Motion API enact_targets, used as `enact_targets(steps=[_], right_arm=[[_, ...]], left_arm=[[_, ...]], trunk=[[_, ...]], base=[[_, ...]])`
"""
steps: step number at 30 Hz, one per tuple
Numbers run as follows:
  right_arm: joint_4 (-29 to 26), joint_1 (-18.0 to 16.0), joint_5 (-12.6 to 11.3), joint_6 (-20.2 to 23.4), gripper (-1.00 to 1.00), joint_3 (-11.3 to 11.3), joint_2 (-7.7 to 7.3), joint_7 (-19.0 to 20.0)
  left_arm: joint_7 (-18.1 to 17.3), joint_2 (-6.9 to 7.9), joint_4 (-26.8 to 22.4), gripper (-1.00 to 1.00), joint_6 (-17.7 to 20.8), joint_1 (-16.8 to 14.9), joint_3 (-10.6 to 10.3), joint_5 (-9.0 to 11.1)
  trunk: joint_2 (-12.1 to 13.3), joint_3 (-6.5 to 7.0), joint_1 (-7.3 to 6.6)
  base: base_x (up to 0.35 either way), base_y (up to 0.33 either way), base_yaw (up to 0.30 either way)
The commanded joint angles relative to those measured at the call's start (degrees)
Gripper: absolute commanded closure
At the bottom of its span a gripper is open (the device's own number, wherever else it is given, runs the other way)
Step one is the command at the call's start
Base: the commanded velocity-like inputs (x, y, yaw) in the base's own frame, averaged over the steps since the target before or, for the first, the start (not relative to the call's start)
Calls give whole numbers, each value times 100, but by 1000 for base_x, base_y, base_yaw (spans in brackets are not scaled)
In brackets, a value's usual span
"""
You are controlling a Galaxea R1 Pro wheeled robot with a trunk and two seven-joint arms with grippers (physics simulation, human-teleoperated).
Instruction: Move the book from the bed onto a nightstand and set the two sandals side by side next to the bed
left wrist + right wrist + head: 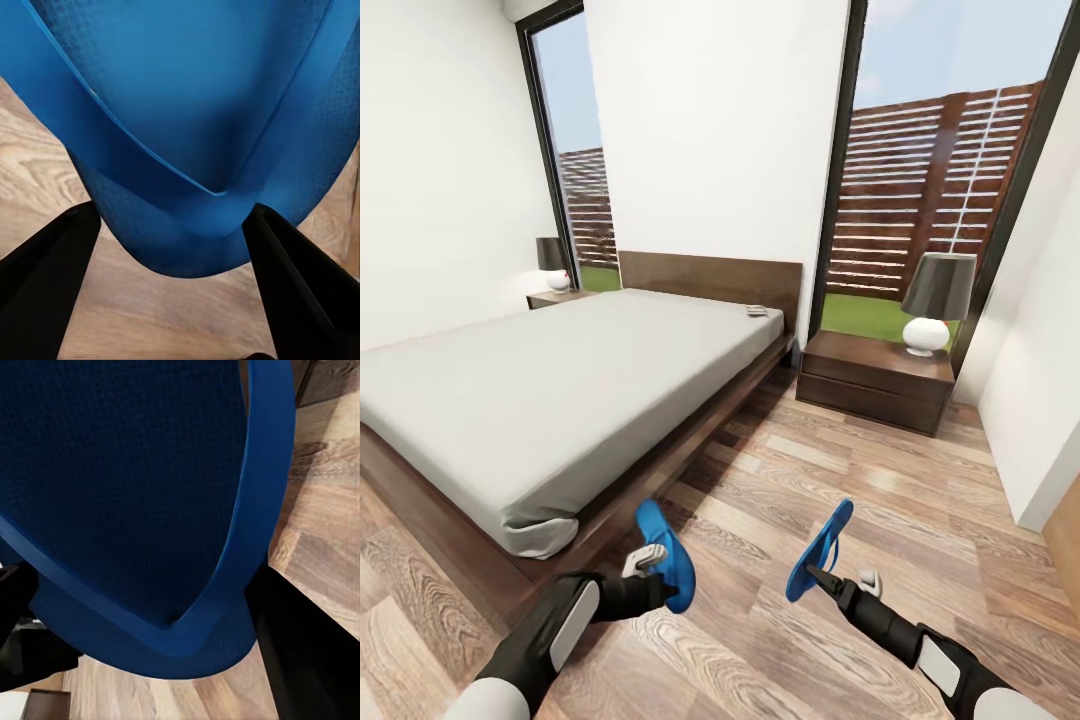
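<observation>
Left gripper clamped on one blue sandal, held above wood floor just off foot corner of bed. Left wrist view: black fingers pinch sandal's end, strap visible. Right gripper closed on other sandal, tilted upright over floor. Book lies on mattress near headboard-side corner, by nightstand.

Sandals — matt, dimpled blue foam; floor — grained wood planks.
</observation>
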Motion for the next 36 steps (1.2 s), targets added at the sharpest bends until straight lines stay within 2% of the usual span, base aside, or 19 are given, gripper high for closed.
enact_targets(steps=[1, 6, 10, 17, 22, 27, 29, 32, 36], right_arm=[[-4, -3, 4, 69, 100, -47, 2, 33], [-18, -3, -7, 76, 100, -51, -3, 26], [-20, -3, -2, 39, 100, -49, -1, 25], [-195, -3, 0, 30, 100, -49, 7, 25], [-578, -3, 1, 85, 100, -77, -4, 319], [-645, -3, 10, 134, 100, -65, -6, 716], [-655, -3, 9, 346, 100, -68, -6, 820], [-660, -3, 3, 579, 100, -56, -2, 870], [-662, -3, 6, 670, 100, -43, 1, 887]], left_arm=[[162, -46, -1, 100, 20, -3, -6, 7], [738, -138, 4, 100, 20, -3, 7, 27], [894, -153, -39, 100, 20, -3, 9, 30], [949, -151, -174, 100, 29, -3, 5, 28], [955, -145, -223, 100, 56, -3, 10, 30], [957, -139, -230, 100, 82, -6, 59, 31], [956, -140, -230, 100, 92, -9, 77, 31], [956, -136, -226, 100, 96, -11, 96, 31], [956, -124, -219, 100, 98, -11, 117, 25]], trunk=[[-2, -6, -1], [-2, -6, -1], [-2, -6, -1], [-2, -6, -1], [-2, -6, -1], [-9, -116, 12], [-12, -161, 17], [-16, -227, 24], [-21, -316, 35]], base=[[0, 0, 0], [0, 0, 0], [0, 0, 0], [0, 0, 0], [0, 0, 0], [0, 0, 0], [0, 0, 0], [0, 0, 0], [0, 0, 0]])
